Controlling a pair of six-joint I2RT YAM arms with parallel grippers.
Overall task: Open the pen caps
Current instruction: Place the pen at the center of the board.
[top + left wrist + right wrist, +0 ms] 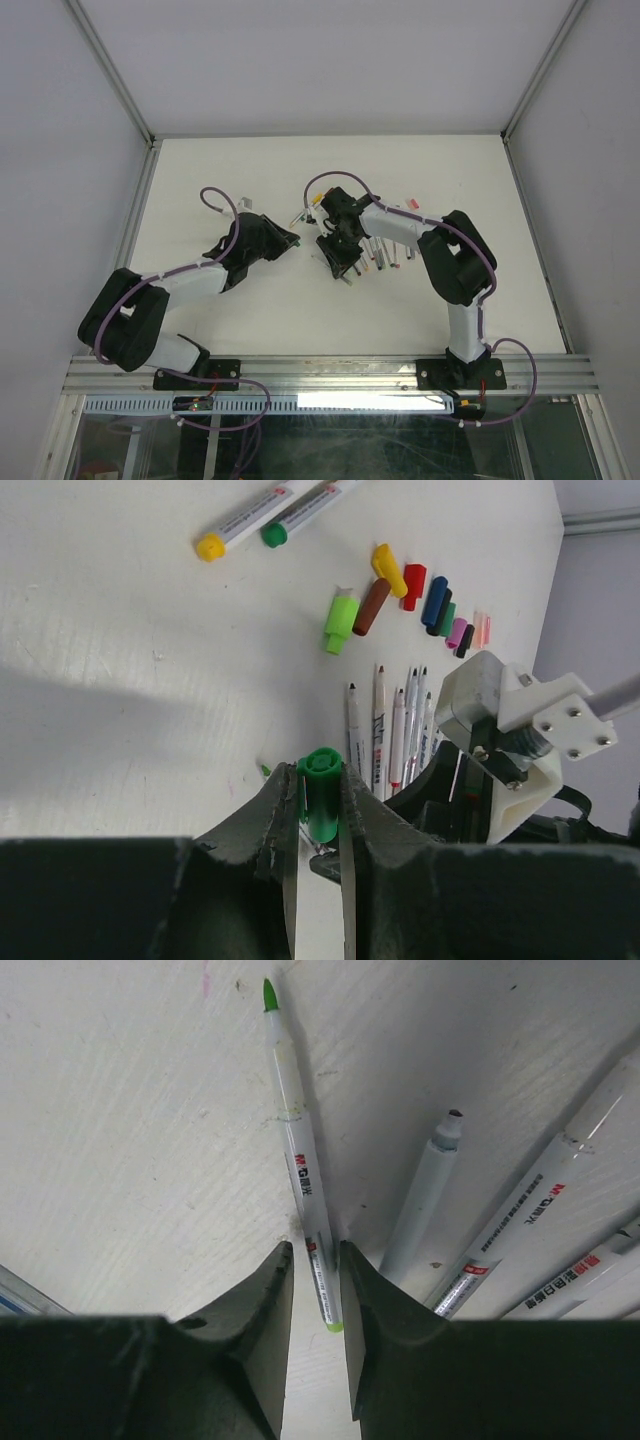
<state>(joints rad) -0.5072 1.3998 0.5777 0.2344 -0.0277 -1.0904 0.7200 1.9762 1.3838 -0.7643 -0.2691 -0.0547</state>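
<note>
most pens point(379, 730) are lying bare on the table point(120, 680), left jaws are pinching a green cap point(322, 798), right jaws are hanging slightly spread astride its pen point(304, 1175), and two capped pens point(250, 522) are waiting.

The left arm point(190, 282) is stretched forward and inward, and the left end effector point(318, 778) is clamped on a green pen cap point(322, 805). The right arm point(400, 225) is bent inward, and the right end effector point(315, 1252) is pointed downward with its jaws narrowly parted.
</note>
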